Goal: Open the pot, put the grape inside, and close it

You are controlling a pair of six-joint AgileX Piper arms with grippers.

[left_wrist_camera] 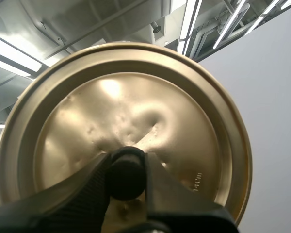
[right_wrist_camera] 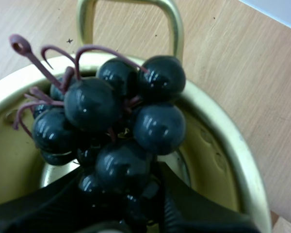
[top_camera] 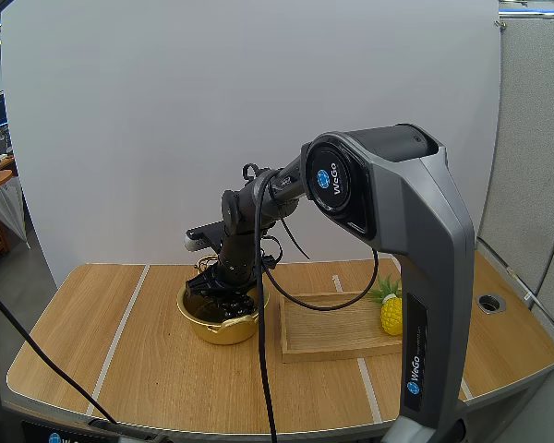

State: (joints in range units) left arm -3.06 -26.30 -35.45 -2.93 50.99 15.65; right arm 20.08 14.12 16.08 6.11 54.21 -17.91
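Note:
A gold pot [top_camera: 223, 330] stands uncovered on the table, left of the tray. My right gripper [top_camera: 220, 297] reaches down into its mouth. In the right wrist view that gripper [right_wrist_camera: 121, 183] is shut on a bunch of dark grapes [right_wrist_camera: 116, 121], which hangs inside the pot's rim [right_wrist_camera: 218, 141] near one loop handle [right_wrist_camera: 177, 24]. My left gripper [left_wrist_camera: 127, 183] is shut on the black knob [left_wrist_camera: 127, 170] of the gold lid [left_wrist_camera: 136, 107] and holds the lid up in the air, its dented top facing the left wrist view.
A shallow wooden tray [top_camera: 337, 332] lies right of the pot, and a yellow toy pineapple [top_camera: 391, 312] stands at the tray's right end. Bare tabletop [top_camera: 102, 341] stretches to the left of the pot and in front of it.

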